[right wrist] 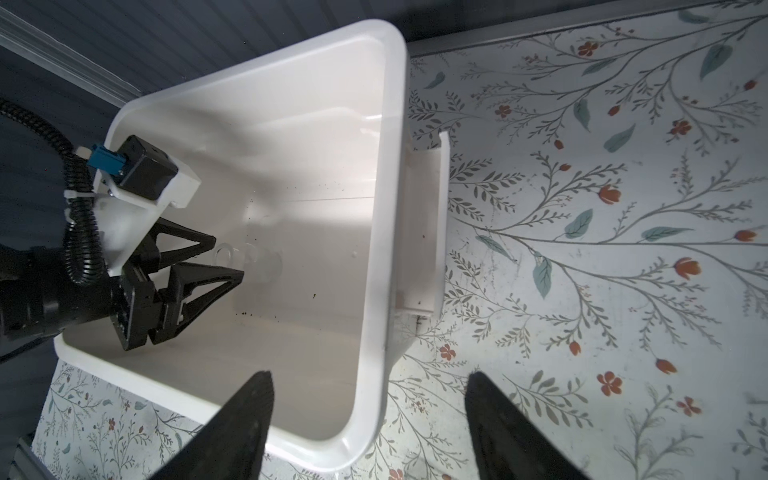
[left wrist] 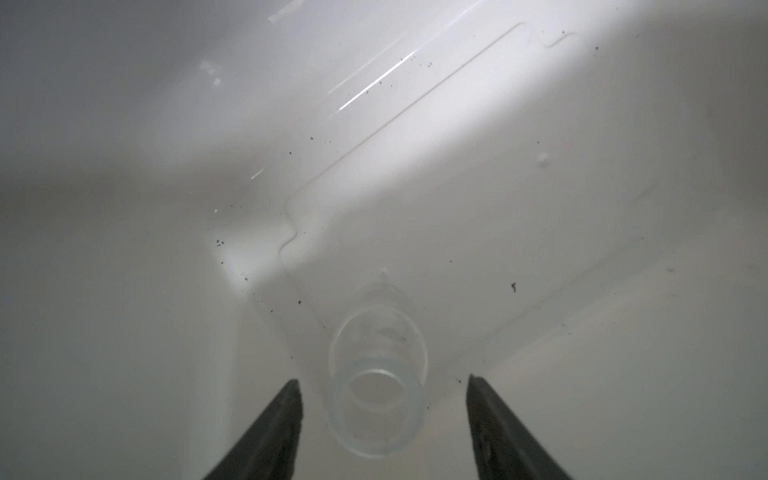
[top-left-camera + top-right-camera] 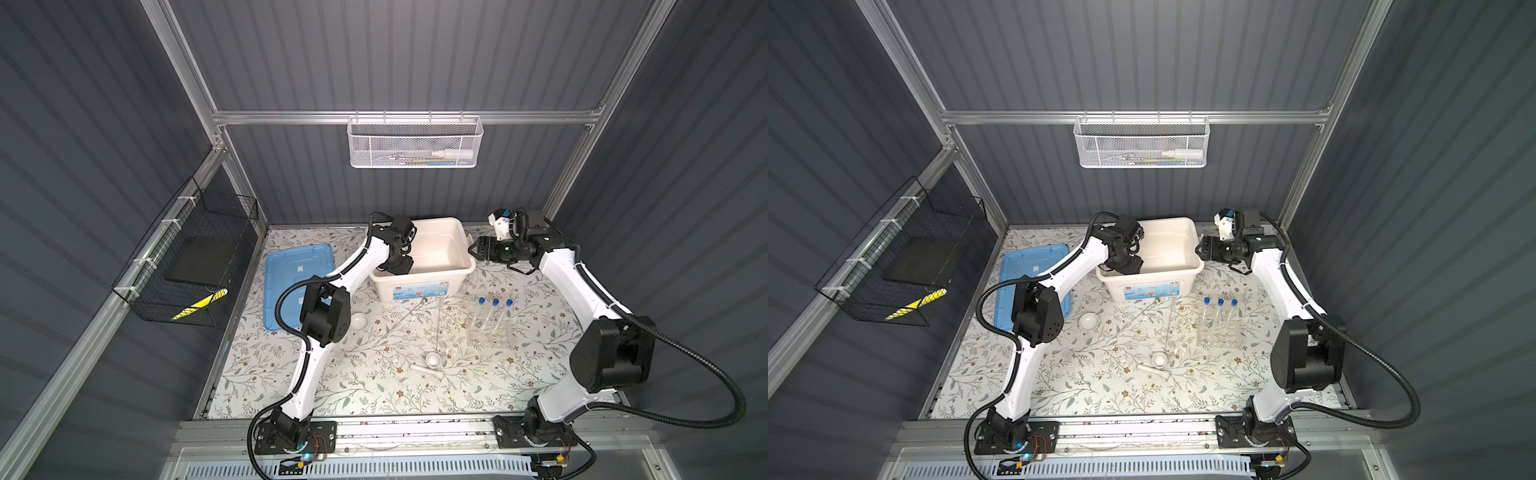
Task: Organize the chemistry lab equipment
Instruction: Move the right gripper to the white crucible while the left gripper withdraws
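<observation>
Left gripper [image 2: 382, 378] astride beaker [image 2: 376, 397], unseen overhead

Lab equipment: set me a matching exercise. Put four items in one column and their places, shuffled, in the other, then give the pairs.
Things:
1. beaker
2. tubes
3. pestle
4. lid

Places:
A. flat on the table, left of the tub in both top views
B. lying beside a small bowl
C. inside the tub
D. standing in the rack

Pairs: 1-C, 2-D, 3-B, 4-A
</observation>
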Robot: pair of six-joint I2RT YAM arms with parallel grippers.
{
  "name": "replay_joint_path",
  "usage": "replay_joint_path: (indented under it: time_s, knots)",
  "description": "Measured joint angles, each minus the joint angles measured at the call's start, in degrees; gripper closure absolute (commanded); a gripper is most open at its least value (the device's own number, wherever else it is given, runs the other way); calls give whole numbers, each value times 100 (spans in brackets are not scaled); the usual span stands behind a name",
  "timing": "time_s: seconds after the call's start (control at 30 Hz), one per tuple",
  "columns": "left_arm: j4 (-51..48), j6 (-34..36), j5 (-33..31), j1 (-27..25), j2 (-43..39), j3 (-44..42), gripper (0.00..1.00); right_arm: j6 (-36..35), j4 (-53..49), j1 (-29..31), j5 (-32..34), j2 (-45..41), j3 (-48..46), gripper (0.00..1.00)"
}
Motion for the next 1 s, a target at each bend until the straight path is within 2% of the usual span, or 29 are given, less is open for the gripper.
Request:
replay_joint_path:
  time_s: [0.2,0.33,0.5,0.77,1.0]
  knots:
    - [107,-63,52,0,-125,76,7,-103,-190,55,197,-350,-26,17]
    - [321,-96,61,0,-452,76,0,-232,-374,245,446,-708,-76,16]
    - [697,-103,2,0,-1132,-20,0,-444,-680,750,903,-1165,-140,15]
    - [1641,-151,-538,0,-2916,-1517,0,-433,-1412,2009,1547,-1740,-380,14]
    - [2074,-420,-1123,0,-4044,-3132,0,428,-2315,3589,2413,-1556,-562,14]
